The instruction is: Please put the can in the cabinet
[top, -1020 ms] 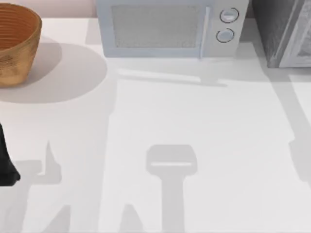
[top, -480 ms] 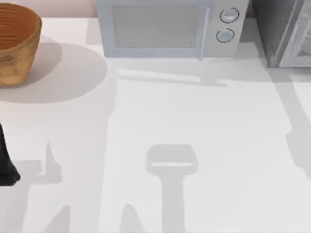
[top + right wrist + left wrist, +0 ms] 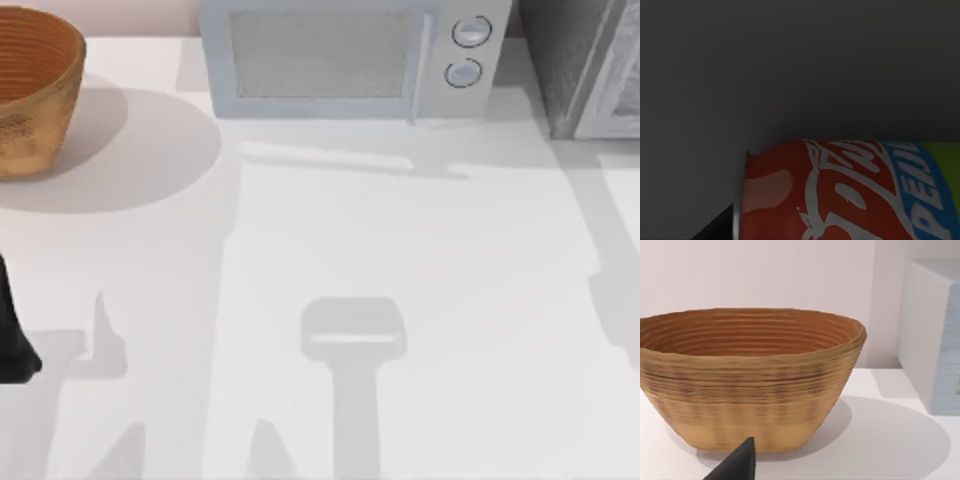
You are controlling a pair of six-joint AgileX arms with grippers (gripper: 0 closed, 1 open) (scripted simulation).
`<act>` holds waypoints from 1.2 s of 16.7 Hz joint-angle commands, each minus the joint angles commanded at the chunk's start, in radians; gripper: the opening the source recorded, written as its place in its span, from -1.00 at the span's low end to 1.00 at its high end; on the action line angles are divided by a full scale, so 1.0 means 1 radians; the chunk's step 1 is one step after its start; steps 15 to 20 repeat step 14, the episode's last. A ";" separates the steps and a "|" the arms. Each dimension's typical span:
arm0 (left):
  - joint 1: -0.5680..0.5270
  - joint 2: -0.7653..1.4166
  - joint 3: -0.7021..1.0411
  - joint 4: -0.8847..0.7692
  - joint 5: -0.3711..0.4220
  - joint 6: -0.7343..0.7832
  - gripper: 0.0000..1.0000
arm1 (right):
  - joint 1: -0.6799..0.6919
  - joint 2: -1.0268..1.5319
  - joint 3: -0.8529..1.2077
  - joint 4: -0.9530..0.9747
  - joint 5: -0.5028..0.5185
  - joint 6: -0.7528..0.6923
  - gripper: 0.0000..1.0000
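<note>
The can (image 3: pixel 840 195) fills the lower part of the right wrist view, lying sideways across it with its silver rim toward a dark finger tip (image 3: pixel 715 231) of the right end effector, and behind it there is only dim grey surface, which I judge to be the inside of the cabinet (image 3: pixel 580 60). From above, the cabinet stands at the counter's (image 3: pixel 420 240) far right corner, just beside the white microwave (image 3: pixel 350 60). Whether the right end effector is clenched on the can or has let go I cannot tell. If the can is in hand, the step now is the set-down: lower it until it bears on the cabinet floor before opening, and draw straight back out (a sideways exit risks clipping the door frame or rolling the can). The left arm (image 3: pixel 12 330) sits parked at the counter's left edge, its finger tip (image 3: pixel 735 465) facing the woven basket (image 3: pixel 750 380); its grip state cannot be told either.
</note>
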 joint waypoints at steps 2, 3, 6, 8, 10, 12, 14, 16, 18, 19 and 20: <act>0.000 0.000 0.000 0.000 0.000 0.000 1.00 | 0.000 0.000 0.000 0.000 0.000 0.000 0.06; 0.000 0.000 0.000 0.000 0.000 0.000 1.00 | 0.000 0.000 0.000 0.000 0.000 0.000 0.21; 0.000 0.000 0.000 0.000 0.000 0.000 1.00 | 0.000 0.000 0.000 0.000 0.000 0.000 0.66; 0.000 0.000 0.000 0.000 0.000 0.000 1.00 | 0.000 0.000 0.000 0.000 0.000 0.000 0.96; 0.000 0.000 0.000 0.000 0.000 0.000 1.00 | 0.000 0.000 0.000 0.000 0.000 0.000 1.00; 0.000 0.000 0.000 0.000 0.000 0.000 1.00 | 0.000 0.000 0.000 0.000 0.000 0.000 1.00; 0.000 0.000 0.000 0.000 0.000 0.000 1.00 | 0.000 0.000 0.000 0.000 0.000 0.000 1.00; 0.000 0.000 0.000 0.000 0.000 0.000 1.00 | 0.000 0.000 0.000 0.000 0.000 0.000 1.00; 0.000 0.000 0.000 0.000 0.000 0.000 1.00 | 0.000 0.000 0.000 0.000 0.000 0.000 1.00; 0.000 0.000 0.000 0.000 0.000 0.000 1.00 | 0.000 0.000 0.000 0.000 0.000 0.000 1.00; 0.000 0.000 0.000 0.000 0.000 0.000 1.00 | 0.000 0.000 0.000 0.000 0.000 0.000 1.00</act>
